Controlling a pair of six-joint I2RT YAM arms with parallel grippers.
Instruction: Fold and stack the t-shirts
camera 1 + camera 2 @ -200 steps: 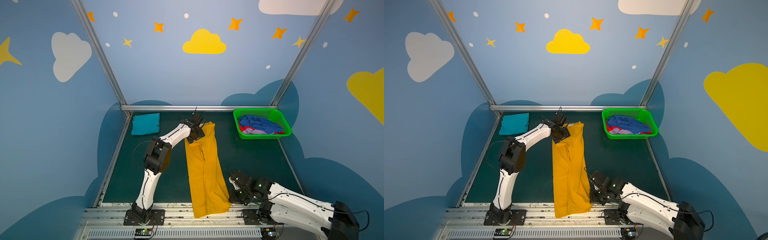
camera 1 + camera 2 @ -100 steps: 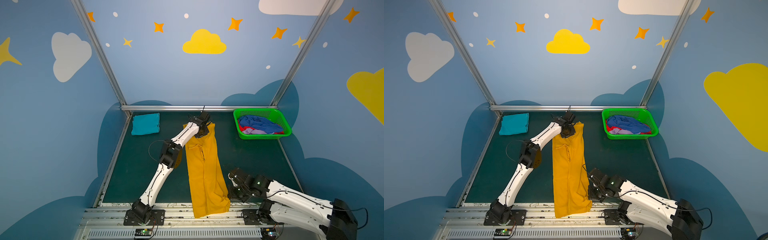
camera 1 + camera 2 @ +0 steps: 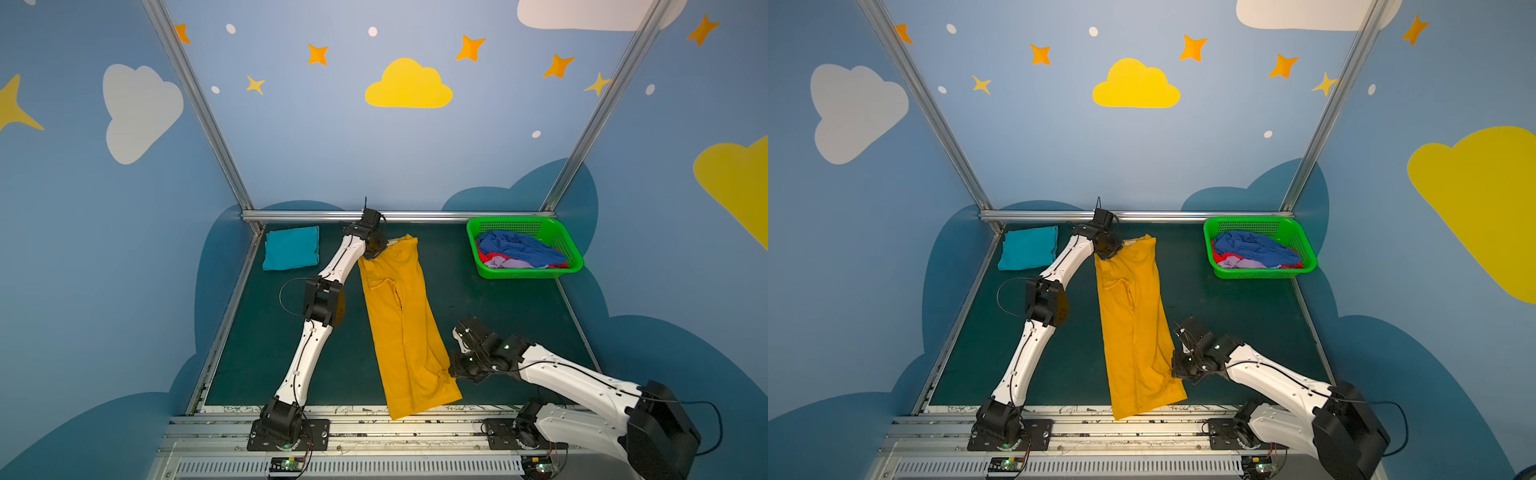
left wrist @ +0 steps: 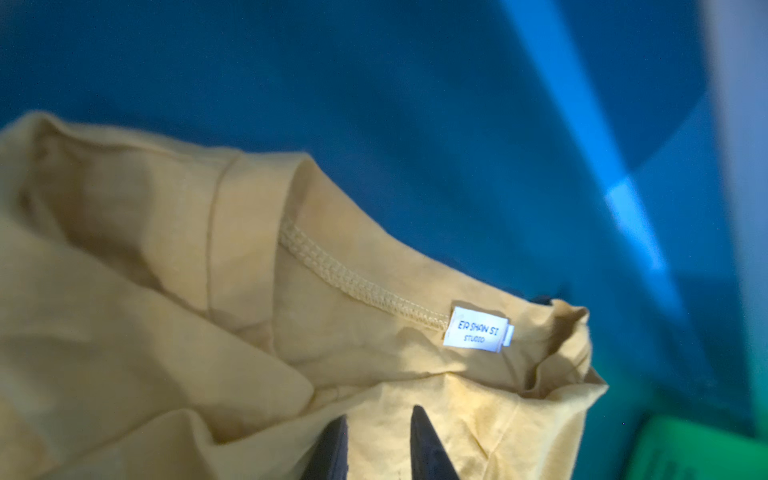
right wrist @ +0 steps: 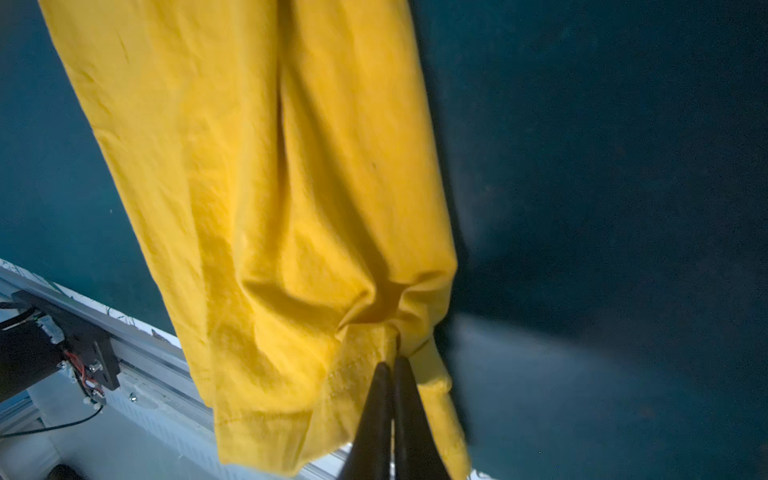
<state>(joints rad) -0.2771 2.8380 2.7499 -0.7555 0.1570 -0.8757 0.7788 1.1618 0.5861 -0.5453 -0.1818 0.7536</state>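
Note:
A mustard-yellow t-shirt (image 3: 399, 324) (image 3: 1129, 316) lies folded into a long strip down the middle of the green table, its hem hanging over the front edge. My left gripper (image 3: 376, 251) (image 3: 1113, 253) is at the far collar end. In the left wrist view its jaws (image 4: 380, 413) are still part open over bunched yellow cloth just below the white neck label (image 4: 478, 330). My right gripper (image 3: 451, 371) (image 3: 1174, 371) is shut on the shirt's near right edge by the hem, with fabric gathered at its tips (image 5: 392, 361). A folded teal t-shirt (image 3: 291, 248) (image 3: 1028, 248) lies at the back left.
A bright green basket (image 3: 515, 222) (image 3: 1250, 220) at the back right holds crumpled blue (image 3: 515, 247), red and lavender (image 3: 505, 262) t-shirts. Aluminium rails border the table at the back (image 3: 415, 216) and front (image 3: 374, 428). Both arm bases sit on the front rail.
My left arm has stretched out flatter toward the back and its jaws have narrowed onto the shirt's collar end. The right gripper has stayed shut on the hem edge.

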